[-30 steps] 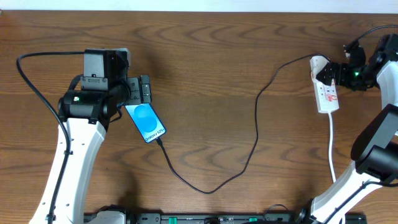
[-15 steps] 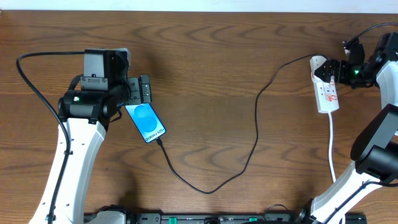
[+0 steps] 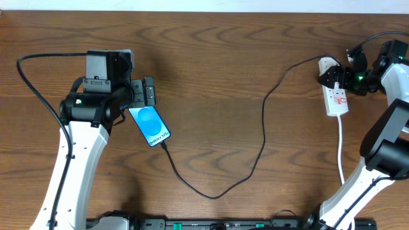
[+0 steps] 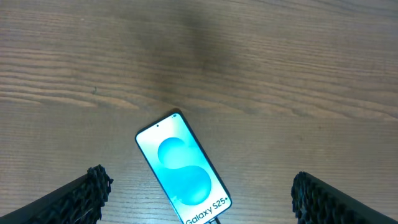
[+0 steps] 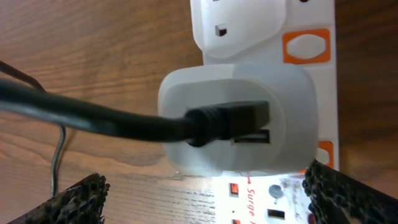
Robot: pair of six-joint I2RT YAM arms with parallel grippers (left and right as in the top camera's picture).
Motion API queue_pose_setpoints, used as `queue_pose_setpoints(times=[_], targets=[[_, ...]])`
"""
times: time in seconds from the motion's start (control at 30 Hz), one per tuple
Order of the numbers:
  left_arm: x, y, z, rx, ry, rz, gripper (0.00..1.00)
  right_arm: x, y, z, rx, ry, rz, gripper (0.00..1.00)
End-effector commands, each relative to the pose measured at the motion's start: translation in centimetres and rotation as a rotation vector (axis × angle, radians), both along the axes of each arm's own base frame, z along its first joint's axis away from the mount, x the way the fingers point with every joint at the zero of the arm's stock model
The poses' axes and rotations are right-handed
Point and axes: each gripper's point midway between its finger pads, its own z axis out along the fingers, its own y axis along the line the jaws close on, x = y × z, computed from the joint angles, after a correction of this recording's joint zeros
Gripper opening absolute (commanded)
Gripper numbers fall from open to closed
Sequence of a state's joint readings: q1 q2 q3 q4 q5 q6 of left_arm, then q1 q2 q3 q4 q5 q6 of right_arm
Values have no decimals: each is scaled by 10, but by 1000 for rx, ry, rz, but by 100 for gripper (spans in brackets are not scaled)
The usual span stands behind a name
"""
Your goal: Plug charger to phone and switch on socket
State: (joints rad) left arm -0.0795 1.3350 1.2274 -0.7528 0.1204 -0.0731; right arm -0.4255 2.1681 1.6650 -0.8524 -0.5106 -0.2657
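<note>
The phone (image 3: 150, 126) lies screen up on the wooden table, its blue-and-white screen lit, and also shows in the left wrist view (image 4: 183, 168). The black charger cable (image 3: 263, 137) runs from the phone's lower end in a loop to a white adapter (image 5: 236, 121) plugged into the far end of the socket strip (image 3: 335, 96). My left gripper (image 3: 148, 92) is open above the phone's top end, fingers (image 4: 81, 196) wide apart. My right gripper (image 3: 342, 76) is open over the strip's adapter end, with the strip between its fingers (image 5: 348, 196). Orange switches (image 5: 306, 46) show on the strip.
The strip's white cord (image 3: 340, 150) runs toward the table's near edge at the right. The black cable's loop lies across the middle of the table. The left arm's own cable (image 3: 29, 83) arcs at the far left.
My right gripper has shifted slightly left, closer over the strip's adapter end. The left arm, phone and cable have not moved.
</note>
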Motion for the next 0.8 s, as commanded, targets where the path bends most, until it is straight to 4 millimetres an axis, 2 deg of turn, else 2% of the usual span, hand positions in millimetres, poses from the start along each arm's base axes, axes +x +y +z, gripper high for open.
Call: queue_pose_setpoints(times=[0.0, 0.33, 0.77], targets=[[2, 3, 4, 22, -10, -4, 95, 5, 8, 5, 33, -15, 5, 99], [2, 3, 4, 23, -10, -4, 95, 5, 7, 5, 8, -39, 59, 99], [2, 3, 4, 23, -10, -4, 95, 5, -3, 1, -61, -31, 63, 99]])
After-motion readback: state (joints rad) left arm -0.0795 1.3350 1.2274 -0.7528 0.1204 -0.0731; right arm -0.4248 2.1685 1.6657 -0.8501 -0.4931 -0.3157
